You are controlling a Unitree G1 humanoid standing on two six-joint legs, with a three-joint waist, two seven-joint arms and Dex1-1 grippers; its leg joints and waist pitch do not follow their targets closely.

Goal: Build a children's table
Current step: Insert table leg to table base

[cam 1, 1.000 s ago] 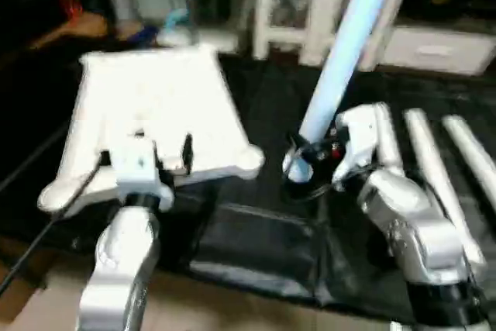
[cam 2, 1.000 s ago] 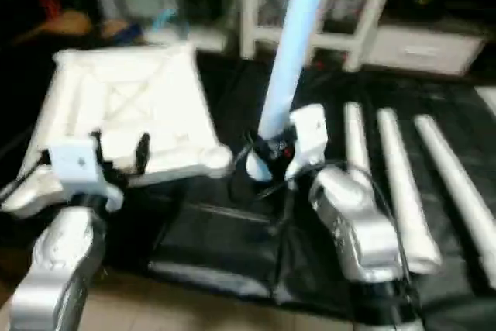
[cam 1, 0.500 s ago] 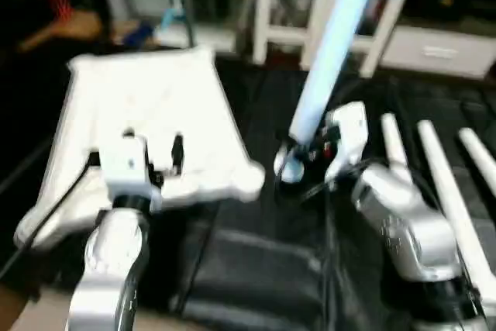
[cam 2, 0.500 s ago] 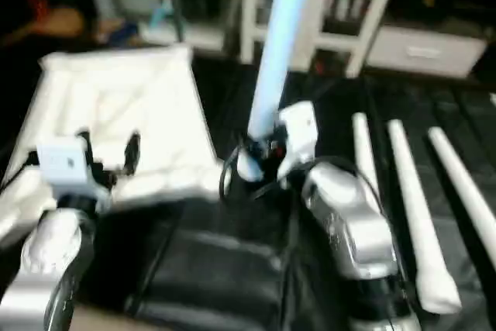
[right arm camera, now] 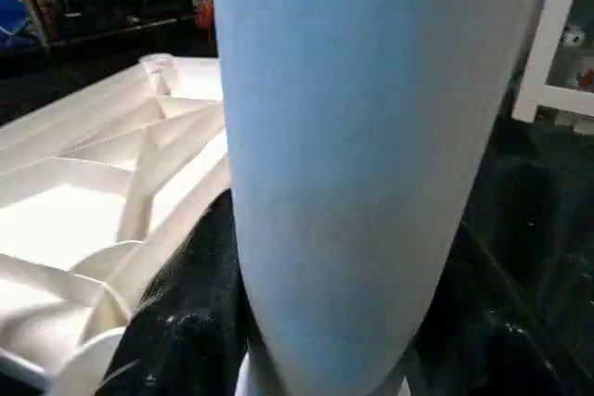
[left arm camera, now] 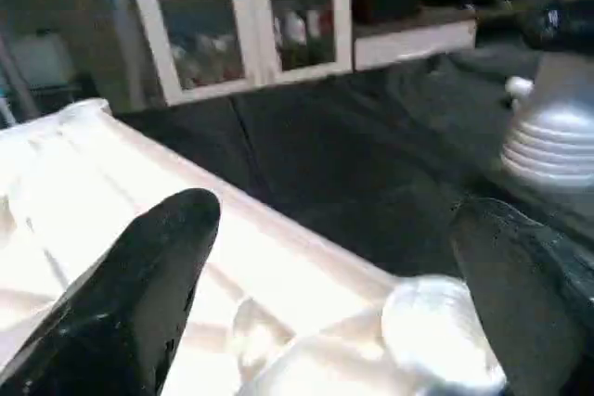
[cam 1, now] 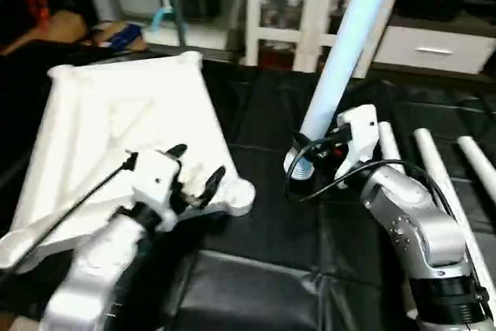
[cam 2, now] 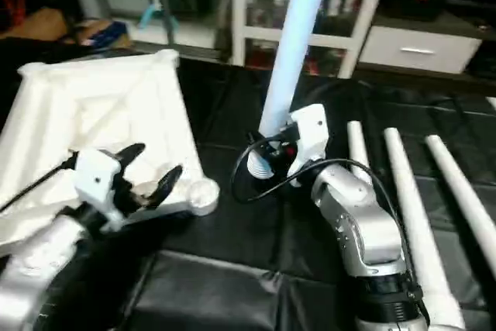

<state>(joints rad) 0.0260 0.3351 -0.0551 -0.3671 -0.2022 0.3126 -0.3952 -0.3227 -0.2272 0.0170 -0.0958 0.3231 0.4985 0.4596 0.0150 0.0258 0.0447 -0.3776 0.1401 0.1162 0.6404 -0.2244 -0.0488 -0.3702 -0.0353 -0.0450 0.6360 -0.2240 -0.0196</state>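
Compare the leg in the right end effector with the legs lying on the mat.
The held leg stands nearly upright, threaded end down, clamped in the right end effector; the loose legs lie flat, side by side, untouched. The held leg hangs beside the tabletop, the loose ones farther right. All are long, white and tapered.

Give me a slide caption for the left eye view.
Right tool holds a leg upright beside the upturned top; open left tool hovers over its near corner.

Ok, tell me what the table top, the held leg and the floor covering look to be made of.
Table top: probably moulded white plastic, slightly glossy, with raised ribs.
Held leg: likely the same smooth plastic, with a ridged screw end.
Floor covering: a thin black sheet, perhaps plastic, creased and shiny.
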